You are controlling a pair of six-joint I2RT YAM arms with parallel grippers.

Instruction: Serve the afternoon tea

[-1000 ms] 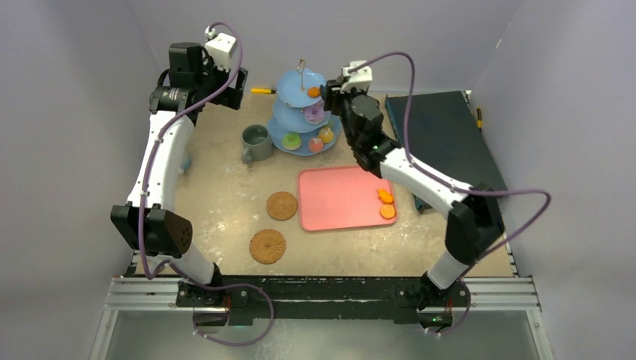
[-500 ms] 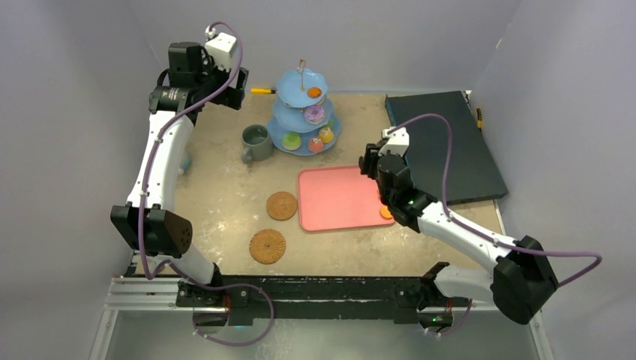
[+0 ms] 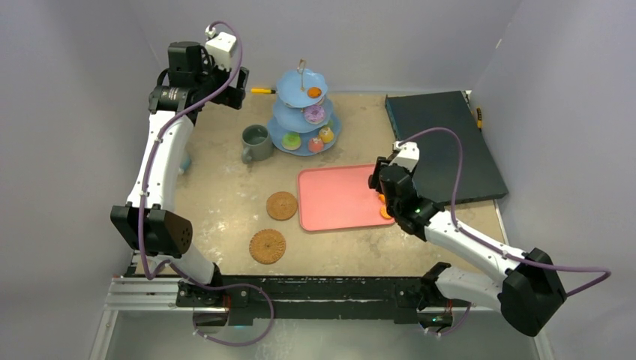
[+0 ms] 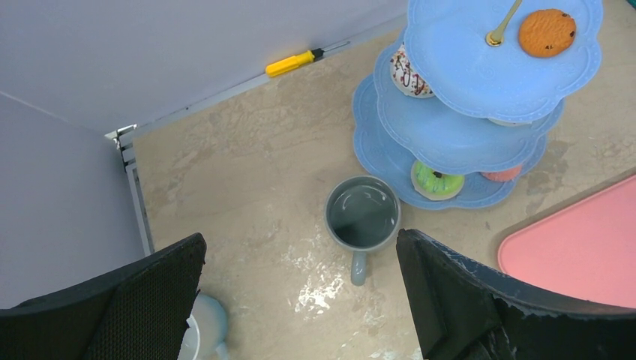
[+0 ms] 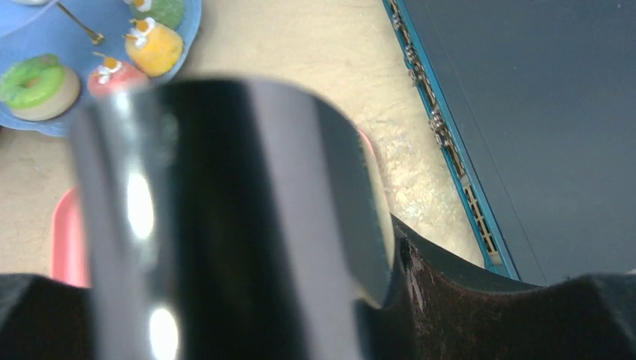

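L arm reared up at far-L corner, left gripper (image 3: 237,90) high, near a yellow-handled screwdriver (image 3: 261,90) lying by back wall.

Blue 3-tier stand (image 3: 294,81) far centre:
- top tier: orange cookie (image 3: 314,92)
- mid tier: purple doughnut (image 3: 313,114)
- bottom tier: green doughnut (image 3: 291,140), yellow cupcake (image 3: 326,135), red cupcake (image 3: 316,145)

Grey-green mug (image 3: 256,142) just L of stand, upright, handle near-L.

Pink tray (image 3: 334,201) centre-R. R arm reaches over its R edge, right gripper (image 3: 382,184) above tray; jaws part open. Orange piece (image 3: 385,213) peeks from under arm at tray's near-R corner.

Far coaster (image 3: 282,205) just L of tray; near coaster (image 3: 268,246) apart, closer to bases. Dark board (image 3: 442,146) far R.
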